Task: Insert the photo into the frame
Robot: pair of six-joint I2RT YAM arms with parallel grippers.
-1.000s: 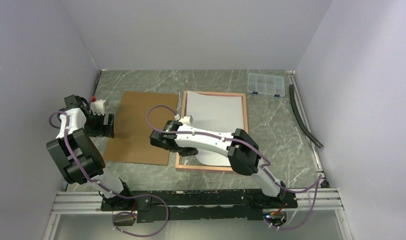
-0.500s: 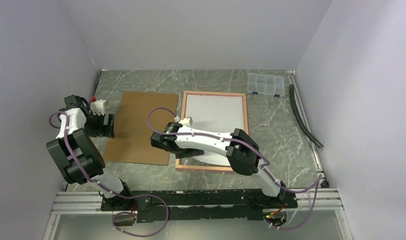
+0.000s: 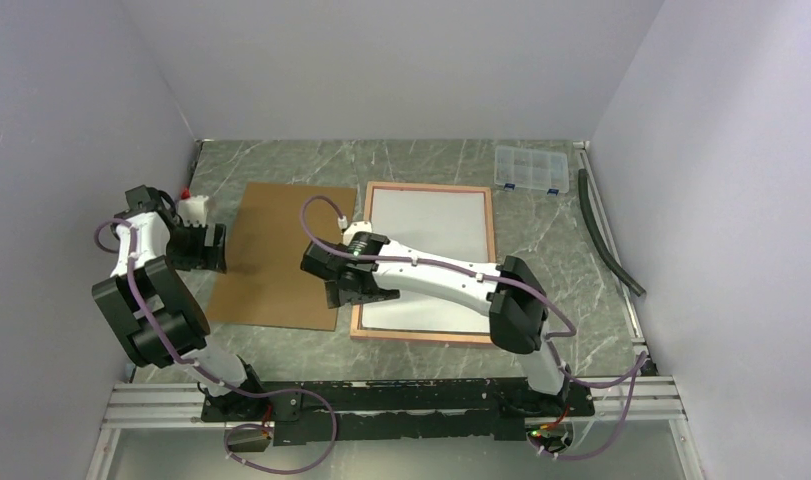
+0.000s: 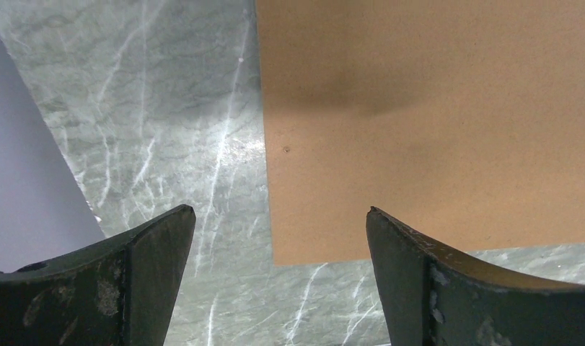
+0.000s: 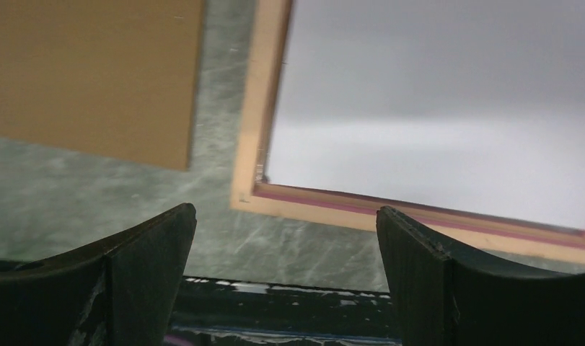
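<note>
Two grippers: both spread wide and empty, touching nothing.
Right gripper (image 3: 353, 295): hovers above the near-left corner of the frame (image 3: 421, 336), jaws well apart; apparently placed to check or press that corner.
Photo (image 3: 429, 255): lies white back up inside the frame, flat within the rim; presumably so the printed side faces the front.
Left gripper (image 3: 209, 248): hangs at the left edge of the brown backing board (image 3: 276, 255), probably ready for that layer.
Table (image 3: 561, 280): carries frame and board side by side.
</note>
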